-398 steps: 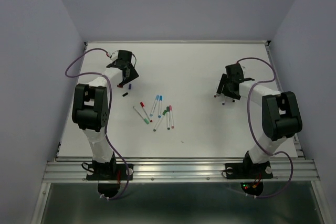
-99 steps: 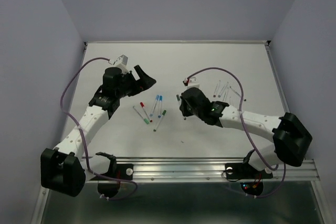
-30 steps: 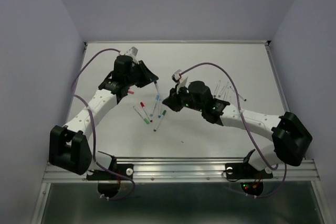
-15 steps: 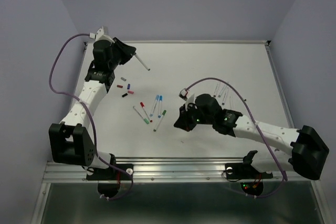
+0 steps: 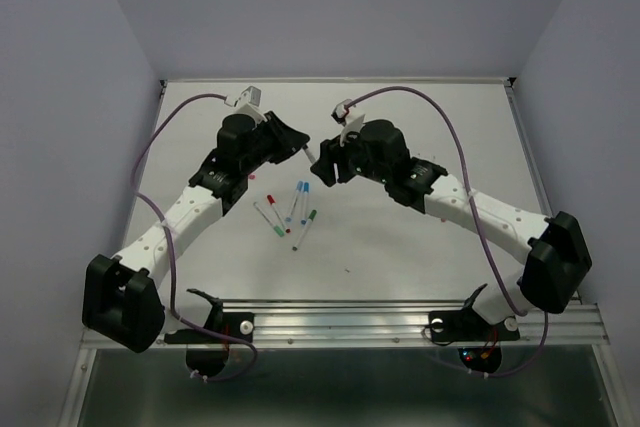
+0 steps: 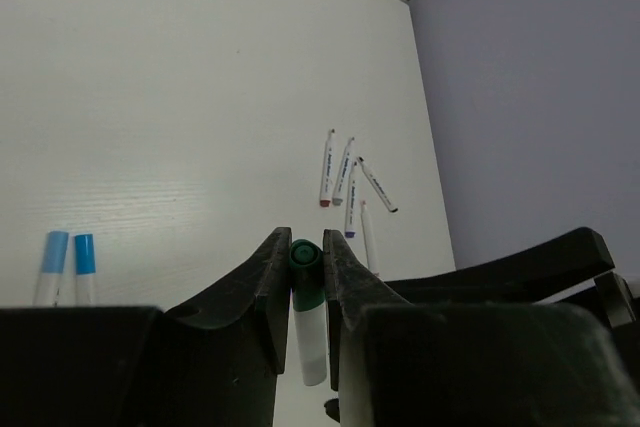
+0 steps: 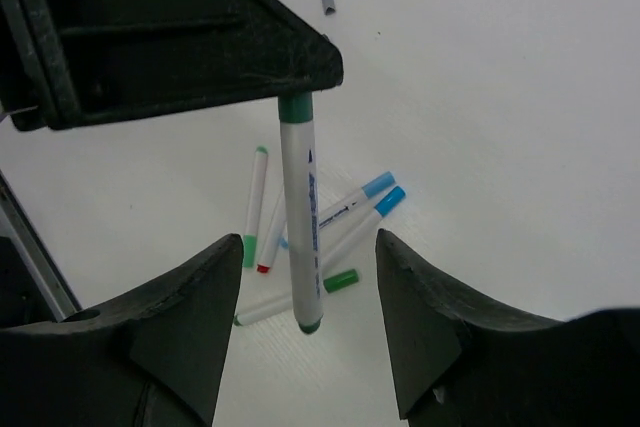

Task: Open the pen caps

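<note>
A white pen (image 7: 300, 207) hangs tail-down from my left gripper (image 6: 306, 237), which is shut on its green pen cap (image 6: 305, 272). In the top view both grippers meet above mid-table: the left gripper (image 5: 300, 150) faces the right gripper (image 5: 322, 162). My right gripper (image 7: 310, 237) is open, and the pen's lower barrel hangs between its fingers without touching either. A loose grey pen cap (image 7: 327, 0) lies on the table beyond.
Several capped pens (image 5: 292, 209) lie in a cluster below the grippers, among them two light-blue ones (image 7: 375, 192) and a green one (image 7: 340, 280). Several uncapped pens (image 6: 340, 172) lie to the right. A metal rail (image 5: 340, 322) runs along the near edge.
Half a second ago the left arm held the pen high at the far left and the right gripper sat low by the loose pens. Both have come together mid-table; the right jaws have narrowed.
</note>
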Robot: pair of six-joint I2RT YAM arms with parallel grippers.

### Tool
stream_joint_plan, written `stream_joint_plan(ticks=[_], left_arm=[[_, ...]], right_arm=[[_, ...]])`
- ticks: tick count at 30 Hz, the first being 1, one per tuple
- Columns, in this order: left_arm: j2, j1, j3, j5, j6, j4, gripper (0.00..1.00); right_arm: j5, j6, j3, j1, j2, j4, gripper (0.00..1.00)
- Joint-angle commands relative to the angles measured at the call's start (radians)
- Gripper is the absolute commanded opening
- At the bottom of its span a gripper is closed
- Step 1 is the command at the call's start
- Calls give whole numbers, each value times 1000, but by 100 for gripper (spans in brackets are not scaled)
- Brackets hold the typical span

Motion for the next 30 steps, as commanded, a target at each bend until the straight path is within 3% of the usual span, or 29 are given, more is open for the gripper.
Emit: stream_joint_plan(ticks=[1, 3, 5, 7, 10, 11, 14, 18, 22, 27, 30], left_arm=[[-48, -38, -16, 5, -21, 74, 0], [-57, -48, -19, 1, -28, 74, 0], [-60, -52, -19, -6, -30, 77, 0], [-58, -52, -18, -6, -31, 83, 0], [-51, -52, -7, -10, -30, 91, 0], [-43, -51, 5, -53, -30, 88, 0], [-22, -34, 48, -162, -9, 37, 0], [24, 121, 105, -122, -5, 54, 0], [61, 208, 169, -208, 28, 11, 0], [83, 285, 176, -214, 31, -30, 0], [84, 293, 139, -211, 44, -61, 0]], right_arm=[[31, -57, 92, -4, 40, 18, 61], [16, -66, 106, -4, 68, 16, 52], [-18, -65, 112, -4, 80, 15, 36], [-41, -57, 103, -4, 85, 18, 34], [-71, -57, 69, -4, 82, 16, 4], [-82, -59, 31, -4, 72, 16, 1], [-111, -34, -59, -4, 14, 18, 1], [-215, 43, -298, -4, -84, 38, 1], [-252, 160, -487, -4, -229, 102, 1], [-176, 196, -544, -4, -310, 87, 1], [-53, 202, -512, -36, -291, 52, 1]])
